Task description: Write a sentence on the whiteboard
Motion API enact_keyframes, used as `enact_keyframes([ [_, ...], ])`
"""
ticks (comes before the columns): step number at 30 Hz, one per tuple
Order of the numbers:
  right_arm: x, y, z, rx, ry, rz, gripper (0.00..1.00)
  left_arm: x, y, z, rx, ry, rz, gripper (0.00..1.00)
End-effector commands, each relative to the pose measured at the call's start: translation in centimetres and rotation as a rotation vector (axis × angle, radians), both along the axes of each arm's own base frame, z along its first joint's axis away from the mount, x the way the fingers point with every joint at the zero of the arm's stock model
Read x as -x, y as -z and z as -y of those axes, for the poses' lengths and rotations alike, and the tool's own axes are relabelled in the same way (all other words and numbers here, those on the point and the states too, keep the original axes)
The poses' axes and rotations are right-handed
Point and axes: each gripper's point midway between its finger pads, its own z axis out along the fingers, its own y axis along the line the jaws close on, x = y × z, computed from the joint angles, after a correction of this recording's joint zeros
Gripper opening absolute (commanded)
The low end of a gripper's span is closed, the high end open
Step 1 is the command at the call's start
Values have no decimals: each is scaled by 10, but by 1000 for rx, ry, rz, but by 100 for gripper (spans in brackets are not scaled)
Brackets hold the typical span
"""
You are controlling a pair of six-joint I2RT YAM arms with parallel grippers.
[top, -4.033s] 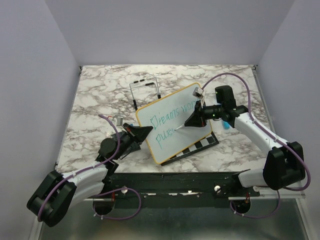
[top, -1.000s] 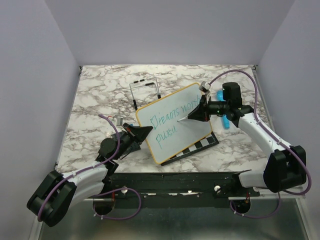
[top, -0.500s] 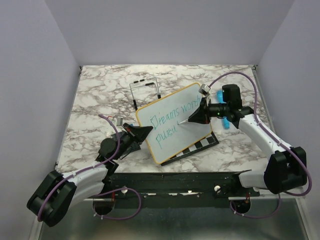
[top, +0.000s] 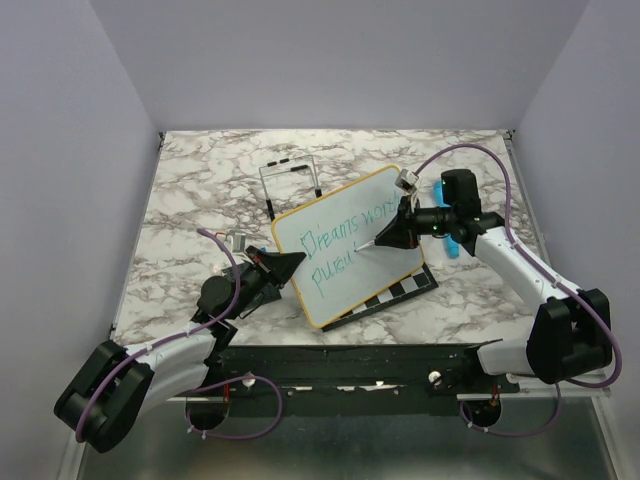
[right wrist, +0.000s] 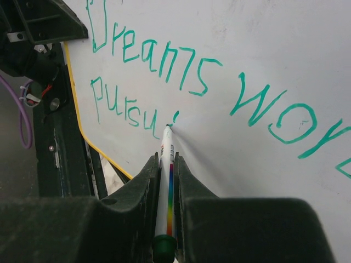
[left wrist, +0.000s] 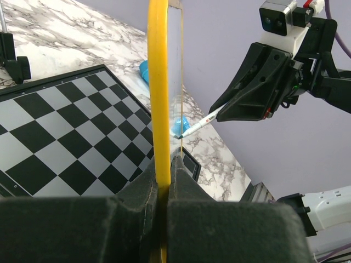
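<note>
Yellow-framed whiteboard (top: 388, 205) pinched by left pincer (top: 298, 259); right pincer (top: 383, 238), arm (top: 515, 262) outstretched, clamps marker (right wrist: 165, 159), tip seemingly touching

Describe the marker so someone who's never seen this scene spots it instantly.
On the marble table, the left gripper holds a yellow-framed whiteboard tilted up. The marker is the slim white pen with a rainbow stripe clamped in the right gripper, tip at the green sentence; the blue item nearby just lies on the table.

A robot lab's test booth: bare lilac walls (top: 330, 60) behind and beside the right pincer (top: 382, 239), a marble-print table (top: 200, 180) beneath it.
</note>
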Motion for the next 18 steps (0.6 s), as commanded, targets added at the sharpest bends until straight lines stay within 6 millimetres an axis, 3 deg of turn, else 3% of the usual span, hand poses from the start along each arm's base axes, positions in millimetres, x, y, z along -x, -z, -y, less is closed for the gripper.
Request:
enact_keyframes([
  [1, -5, 5, 4, 37, 45, -2, 1, 2, 9, 0, -72, 3, 45, 0],
  [18, -7, 10, 15, 42, 69, -27, 1, 2, 9, -1, -78, 1, 45, 0],
])
